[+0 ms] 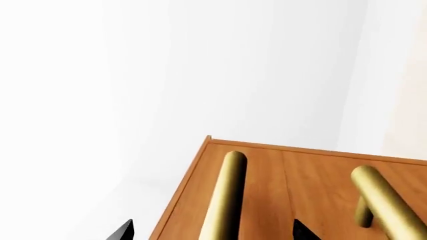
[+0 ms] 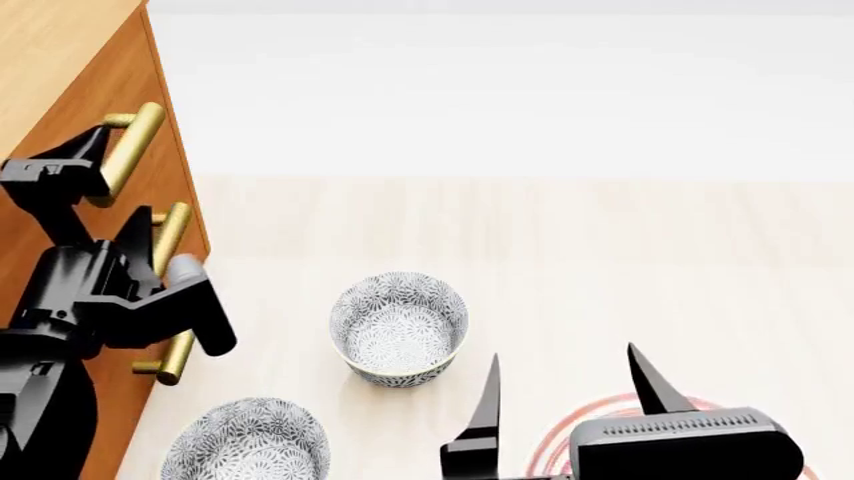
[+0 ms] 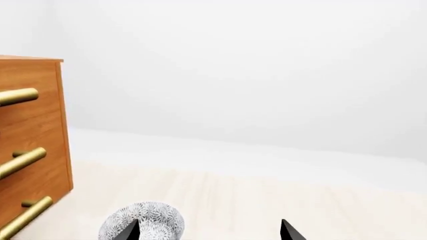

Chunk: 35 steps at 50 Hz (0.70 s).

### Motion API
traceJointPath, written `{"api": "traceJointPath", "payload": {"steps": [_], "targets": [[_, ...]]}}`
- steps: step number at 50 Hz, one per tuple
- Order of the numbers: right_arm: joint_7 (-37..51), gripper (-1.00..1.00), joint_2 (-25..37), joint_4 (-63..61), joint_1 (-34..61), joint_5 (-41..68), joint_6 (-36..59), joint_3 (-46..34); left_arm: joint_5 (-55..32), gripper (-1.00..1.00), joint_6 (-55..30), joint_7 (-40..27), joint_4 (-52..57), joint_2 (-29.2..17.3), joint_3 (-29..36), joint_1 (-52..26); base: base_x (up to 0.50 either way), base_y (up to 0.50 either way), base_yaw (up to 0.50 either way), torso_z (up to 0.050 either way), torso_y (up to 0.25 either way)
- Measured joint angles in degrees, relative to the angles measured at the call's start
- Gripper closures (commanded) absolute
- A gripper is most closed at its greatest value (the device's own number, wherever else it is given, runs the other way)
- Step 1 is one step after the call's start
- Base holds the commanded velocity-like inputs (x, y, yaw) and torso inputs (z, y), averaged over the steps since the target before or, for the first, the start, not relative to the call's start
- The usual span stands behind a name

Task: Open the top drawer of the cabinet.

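left gripper (image 2: pixel 83 165), jaws parted either side of the brass handle (image 2: pixel 130 152) of the top drawer (image 2: pixel 67 130) on the cabinet (image 2: pixel 47 50) at far left, bar crosswise between them, not yet clamped; right gripper (image 2: pixel 567 400), spread and idle, well apart.

left tool (image 2: pixel 60 175) raised, fingers parted | right tool (image 2: pixel 567 395) low, fingers spread

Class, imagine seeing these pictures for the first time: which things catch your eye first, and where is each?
At the head view's left stands the orange-brown cabinet, its brass handles bright; the left gripper sits at the top drawer's handle, one finger on either side. Two patterned bowls rest on the pale floor in front, and the right gripper hovers open near a red ring mark.
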Motion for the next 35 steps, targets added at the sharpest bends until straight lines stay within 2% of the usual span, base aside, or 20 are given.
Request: {"api": "traceJointPath", "payload": {"steps": [3, 4, 22, 35], "targets": [[0.01, -1.0, 0.0, 0.19, -0.09, -0.05, -0.23, -0.09, 0.14, -1.0, -0.09, -0.21, -0.49, 0.07, 0.07, -0.08, 0.0, 0.0, 0.0, 0.0, 0.0], [0.02, -1.0, 0.0, 0.25, -0.12, -0.06, -0.29, -0.12, 0.18, 1.0, -0.11, -0.27, -0.63, 0.08, 0.09, -0.1, 0.0, 0.0, 0.0, 0.0, 0.0], [0.26, -1.0, 0.2, 0.67, -0.4, -0.11, -0.95, -0.45, -0.3, 1.0, -0.87, -1.18, -1.11, -0.08, 0.89, -0.44, 0.0, 0.0, 0.0, 0.0, 0.0], [0.6, -1.0, 0.46, 0.37, -0.69, 0.02, -1.0, -0.54, -0.71, 1.0, -2.22, 0.74, 1.15, -0.25, 1.1, -0.61, 0.0, 0.0, 0.0, 0.0, 0.0]]}}
